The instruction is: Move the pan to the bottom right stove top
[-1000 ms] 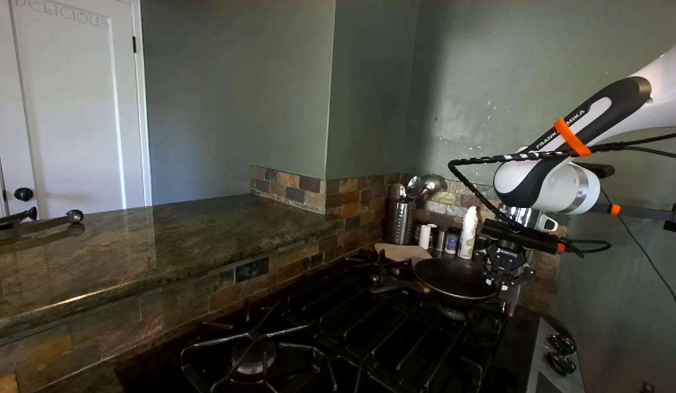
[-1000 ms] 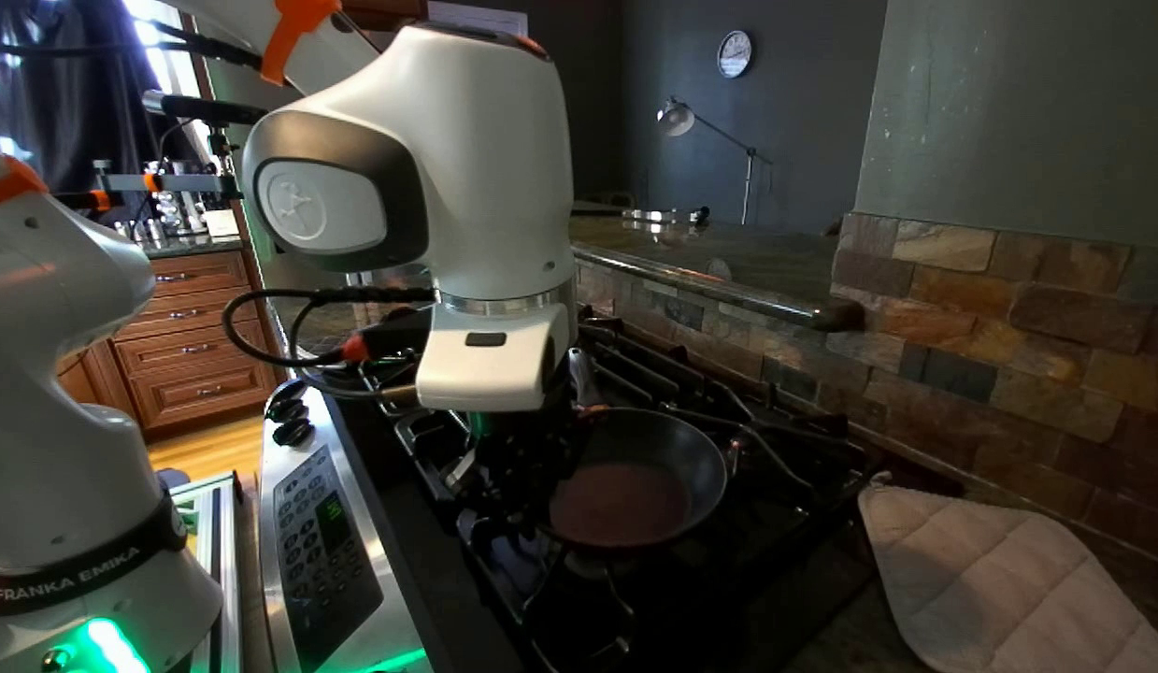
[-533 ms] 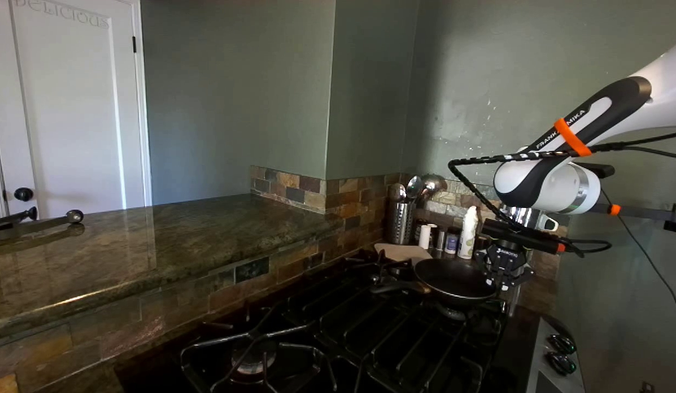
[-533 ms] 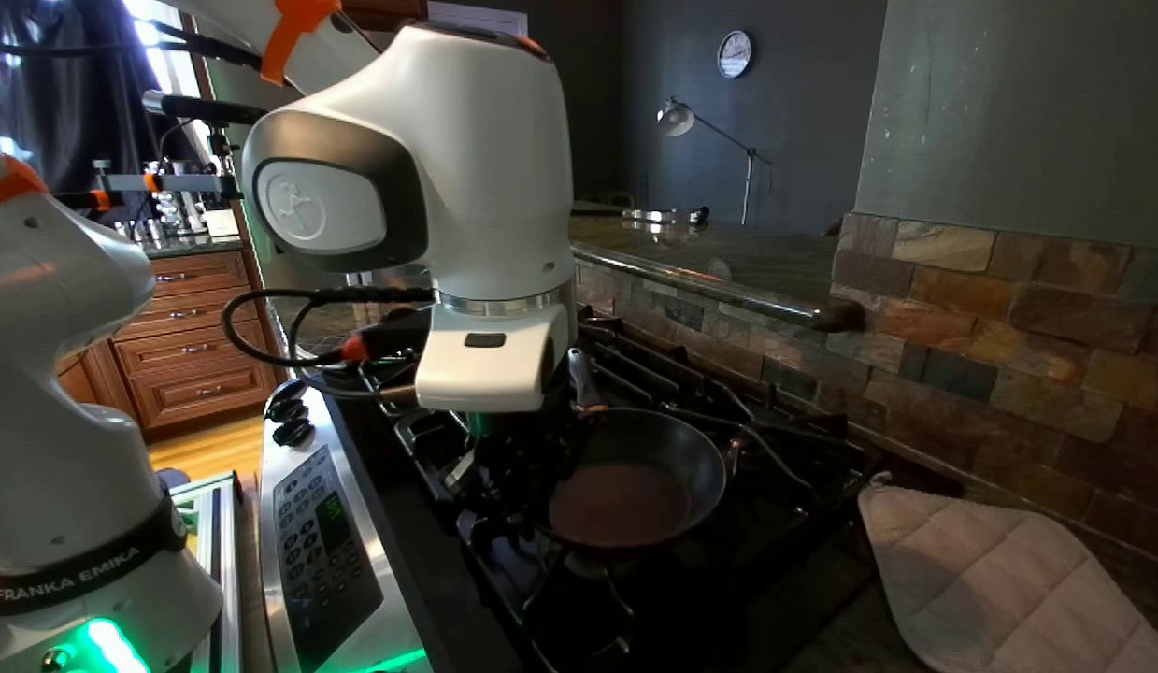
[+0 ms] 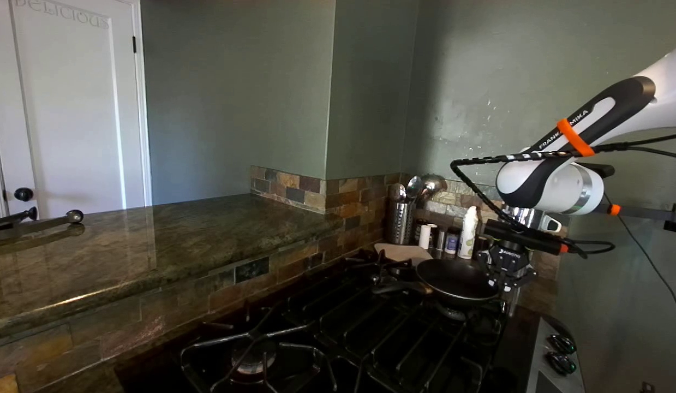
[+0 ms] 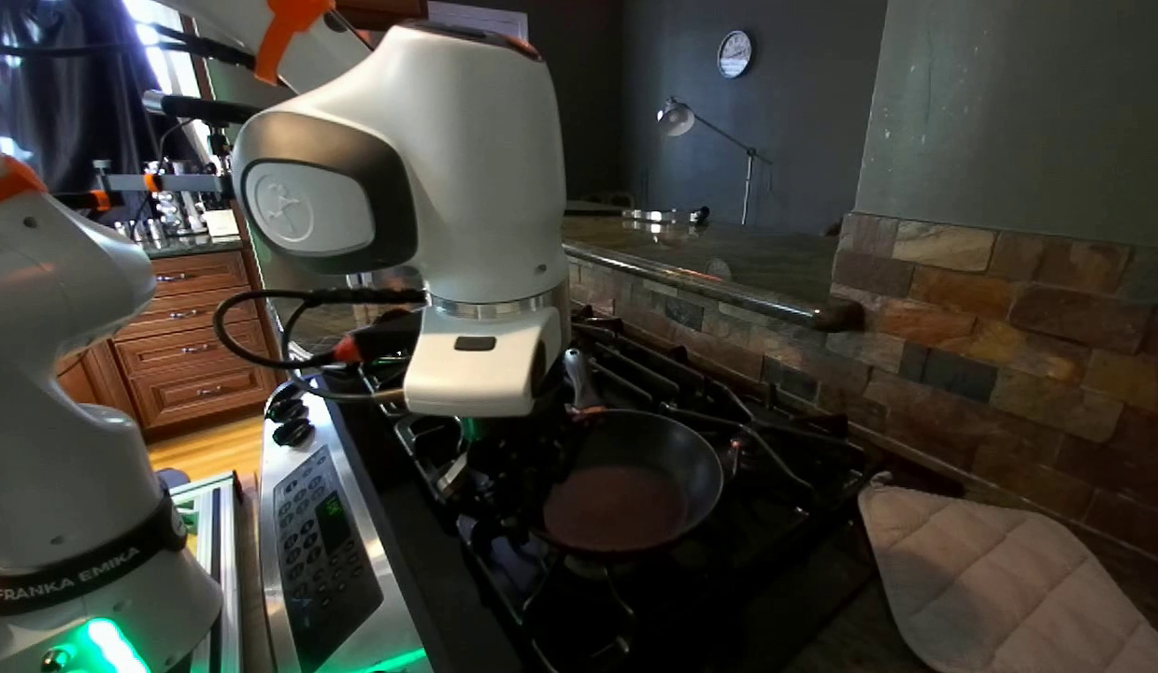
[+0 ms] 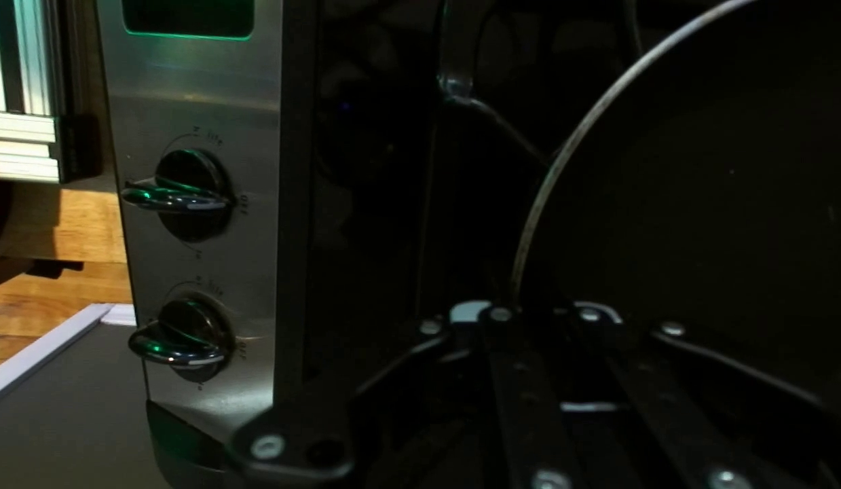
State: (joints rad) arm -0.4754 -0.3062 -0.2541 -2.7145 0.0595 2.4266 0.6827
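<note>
The gripper (image 7: pixel 533 314) pinches the edge of the pan (image 6: pixel 621 505), the pale rim running down between its fingertips (image 7: pixel 469 312) in the wrist view. A black strip of the cooktop (image 7: pixel 372 238) parts that rim from the steel control panel (image 7: pixel 196 109) at left, whose two knobs (image 7: pixel 193 193) stand well apart from the gripper. In an exterior view the pan sits far right, over the bottom right stove top (image 5: pixel 452 313) as seen from the control panel side. It is too dark to tell whether its base touches the grate bars (image 5: pixel 391 334). Its right side is near their outer edge, so room there is slim. The handle (image 5: pixel 400 286) points left, its end apart from the tiled backsplash (image 5: pixel 294 275). More room lies toward the near left, where the bars stretch to another burner (image 5: pixel 254 357) well apart from the pan. Past the pan on the far side stand a white bottle (image 5: pixel 468 234) and a steel utensil holder (image 5: pixel 401 222). In an exterior view a quilted pot holder (image 6: pixel 1008 579) lies at right, beyond the cooktop's edge and apart from the pan.
</note>
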